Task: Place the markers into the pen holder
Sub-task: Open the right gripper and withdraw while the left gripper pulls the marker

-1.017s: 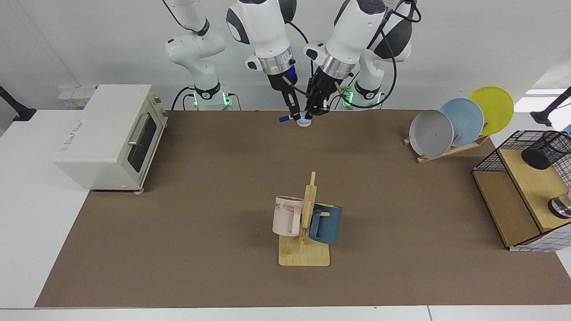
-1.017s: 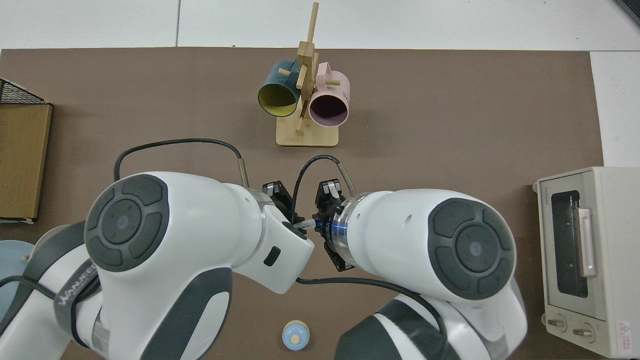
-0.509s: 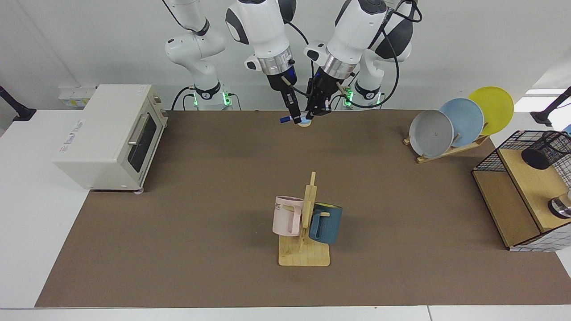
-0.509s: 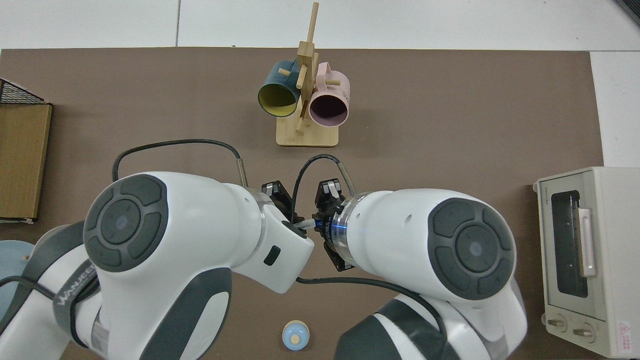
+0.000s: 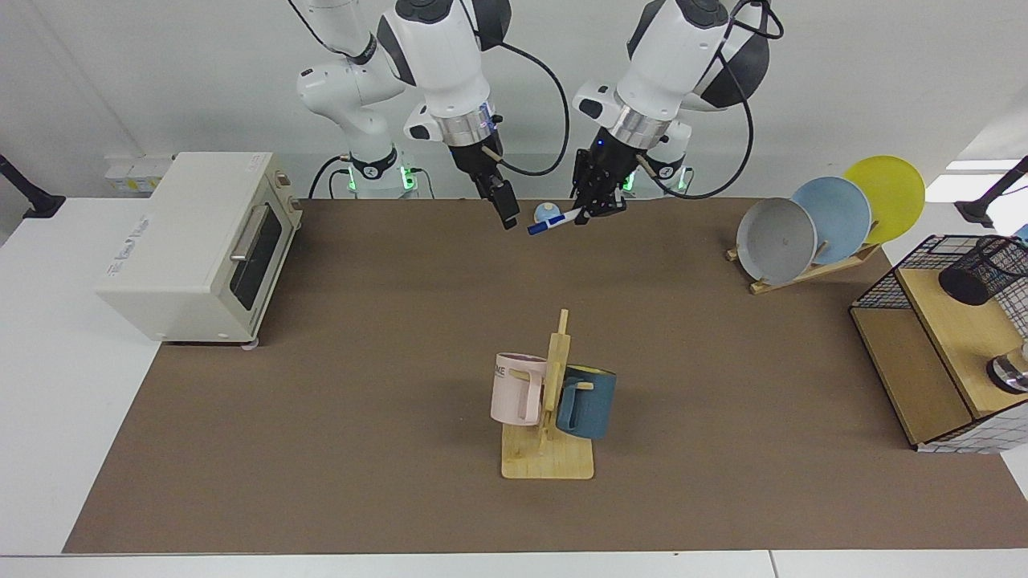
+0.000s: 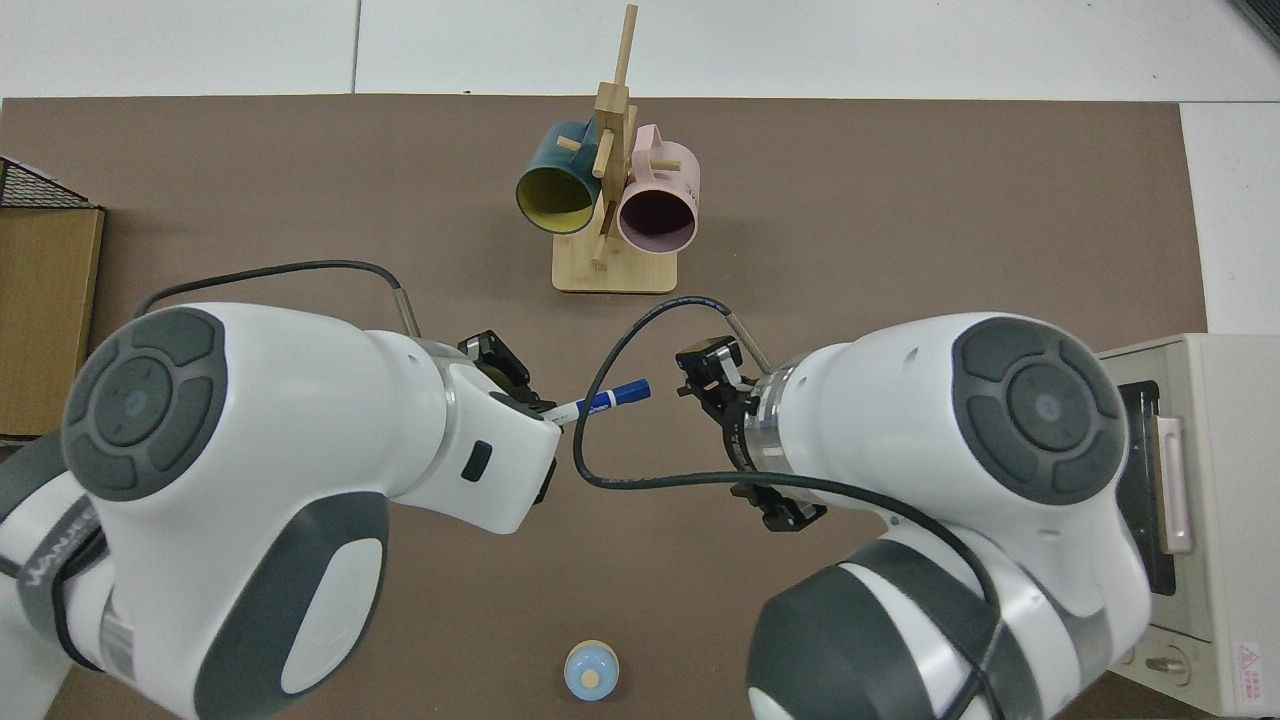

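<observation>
1. We see the marker [image 5: 556, 222], a slim white barrel with a blue cap, held nearly level in the air above the brown mat.
2. The pen holder [image 5: 981, 273], a black mesh cup, stands upright on the wooden shelf, well apart.
</observation>
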You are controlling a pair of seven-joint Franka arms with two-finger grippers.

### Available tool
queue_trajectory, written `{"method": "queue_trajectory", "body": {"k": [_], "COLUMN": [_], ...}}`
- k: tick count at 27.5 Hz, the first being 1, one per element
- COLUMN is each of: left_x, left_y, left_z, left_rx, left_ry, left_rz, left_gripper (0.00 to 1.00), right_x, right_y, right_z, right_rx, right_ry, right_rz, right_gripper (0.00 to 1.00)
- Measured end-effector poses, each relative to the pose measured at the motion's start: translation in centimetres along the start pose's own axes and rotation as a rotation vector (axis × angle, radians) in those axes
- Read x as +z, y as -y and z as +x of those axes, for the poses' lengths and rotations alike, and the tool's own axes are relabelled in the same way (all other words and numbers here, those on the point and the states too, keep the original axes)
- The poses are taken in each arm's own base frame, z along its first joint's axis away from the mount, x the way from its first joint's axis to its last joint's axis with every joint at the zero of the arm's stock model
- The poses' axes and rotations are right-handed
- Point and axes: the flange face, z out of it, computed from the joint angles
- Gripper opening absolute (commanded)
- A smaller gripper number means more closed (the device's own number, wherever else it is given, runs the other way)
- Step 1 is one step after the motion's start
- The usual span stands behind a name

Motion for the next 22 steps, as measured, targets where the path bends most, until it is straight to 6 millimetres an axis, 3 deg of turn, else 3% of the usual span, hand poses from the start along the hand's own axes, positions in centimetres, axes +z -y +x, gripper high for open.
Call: {"method": "queue_trajectory", "body": {"k": [14, 22], "left_x": [-1.7, -3.0], "left_y": [3.8, 6.8], "left_z": [-5.9, -10.4], "left_rx": [-0.076, -0.145], "left_ry": [0.135, 0.215], "left_rz": [0.044, 0.089], "left_gripper": [0.0, 0.0], "right_x": [-1.9, -3.0], "right_y": [-2.0, -2.8], "right_z": [6.4, 12.1], "right_rx": [-0.483, -0.758], "right_ry": [-0.064, -0.092], "right_rz": [-0.11, -0.142], "right_gripper": [1.0, 1.0]}}
